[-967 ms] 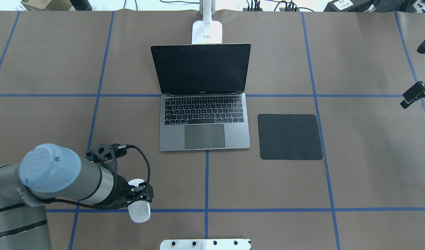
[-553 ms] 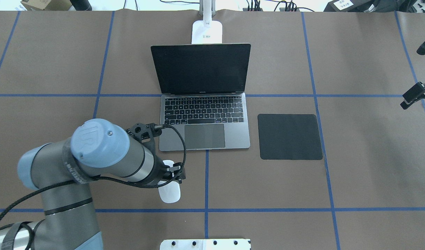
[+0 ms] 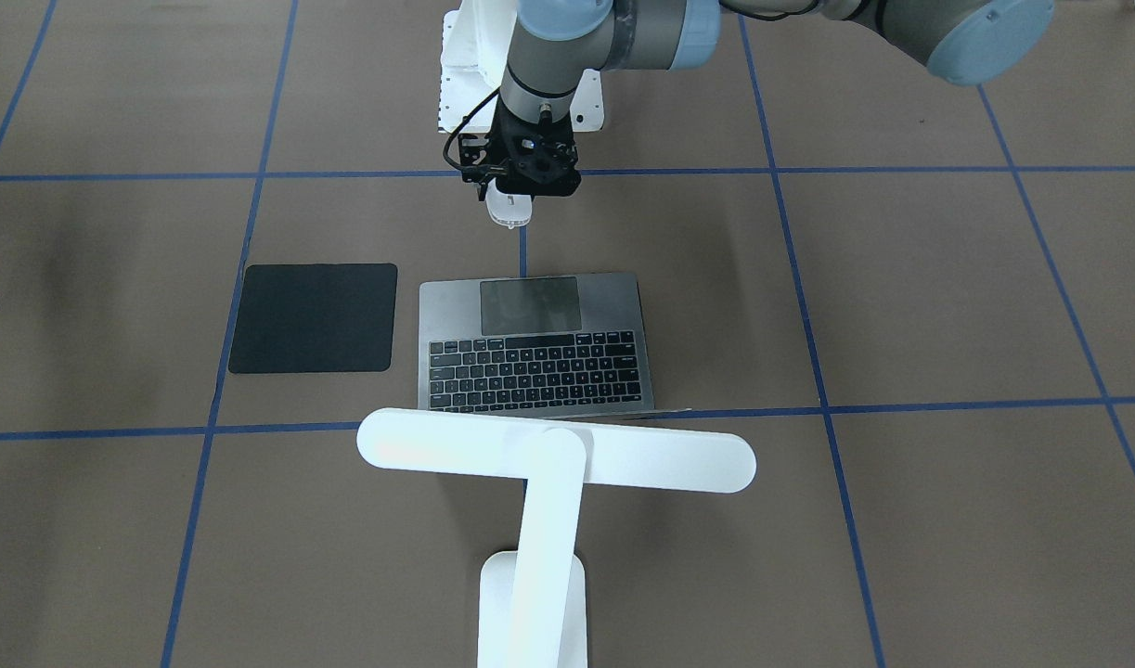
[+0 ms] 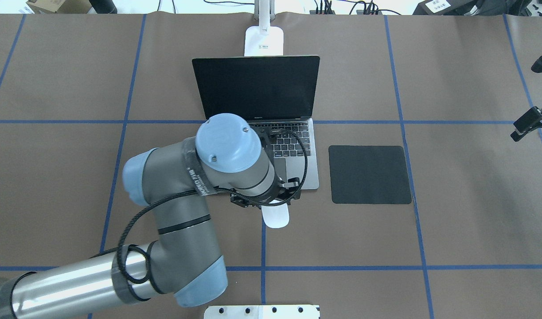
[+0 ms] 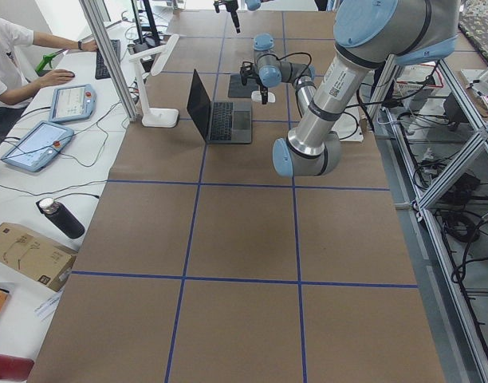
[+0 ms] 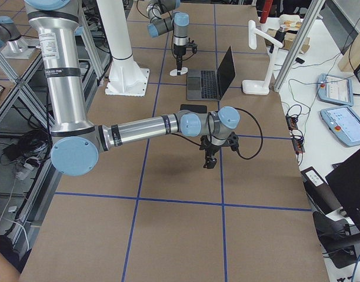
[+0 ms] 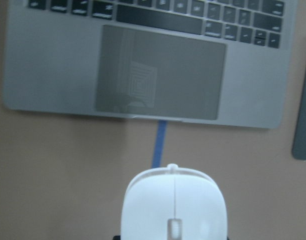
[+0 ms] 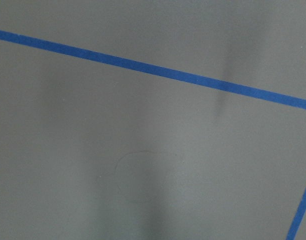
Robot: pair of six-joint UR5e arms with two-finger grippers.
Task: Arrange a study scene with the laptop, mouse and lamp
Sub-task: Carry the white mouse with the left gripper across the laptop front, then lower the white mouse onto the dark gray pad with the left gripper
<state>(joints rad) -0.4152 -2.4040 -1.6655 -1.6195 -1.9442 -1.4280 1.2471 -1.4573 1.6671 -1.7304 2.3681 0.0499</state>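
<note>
My left gripper (image 4: pixel 271 201) is shut on the white mouse (image 4: pixel 275 217) and holds it just in front of the laptop's front edge. The mouse also shows in the front-facing view (image 3: pixel 511 210) and in the left wrist view (image 7: pixel 174 205). It is held clear of the table. The dark grey laptop (image 4: pixel 255 86) stands open at table centre, and my arm hides part of its keyboard. The white lamp (image 3: pixel 558 450) stands behind the laptop with its bar head over the screen. My right gripper (image 4: pixel 525 123) hangs at the far right edge, and I cannot tell whether it is open or shut.
A plain black square mat (image 4: pixel 370 174) lies right of the laptop, and it also shows in the front-facing view (image 3: pixel 312 317). A white bolted pedestal (image 4: pixel 262 311) sits at the near table edge. Blue tape lines cross the brown table cover. An operator's tablets lie beyond the far edge.
My left arm has carried the mouse to the right and away from the robot, from the near left to the laptop's front edge. The right gripper has barely moved.
</note>
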